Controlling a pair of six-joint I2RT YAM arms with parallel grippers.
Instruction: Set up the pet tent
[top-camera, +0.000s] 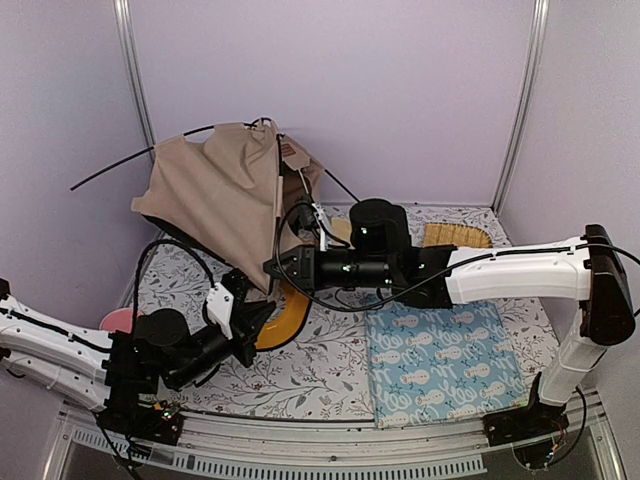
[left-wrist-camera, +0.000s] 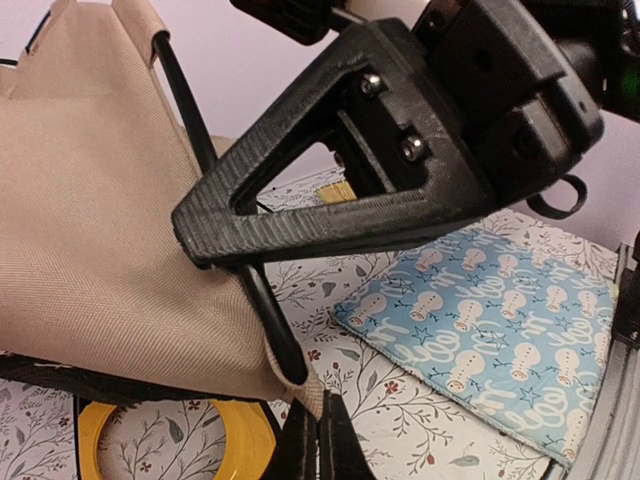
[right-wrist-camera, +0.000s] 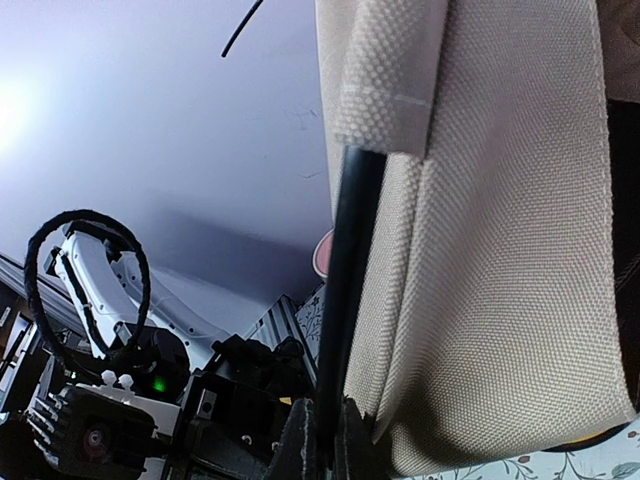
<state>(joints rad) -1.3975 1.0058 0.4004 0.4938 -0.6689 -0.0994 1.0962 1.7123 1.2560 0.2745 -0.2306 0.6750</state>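
A: On the top view, where is the pet tent (top-camera: 215, 190)?
B: Back left on the flowered cloth (top-camera: 330, 370), tilted.
A: Left wrist view?
B: The left gripper (left-wrist-camera: 318, 445) is pinched tight on its lower corner.
A: Right wrist view?
B: The right gripper (right-wrist-camera: 322, 440) is closed around its black pole (right-wrist-camera: 345, 280)

Soft even light, blurred close foregrounds

Reaches in low from near-left corner w/ L arm (top-camera: 50, 345), wrist tipped up & to the right. Holds L gripper (top-camera: 260, 314) shut, fingertips pressed tight together. Stretches R arm (top-camera: 510, 272) across from right side, forearm approx. level, wrist pointing left. Has R gripper (top-camera: 274, 268) clamped nearly shut, just above L gripper.
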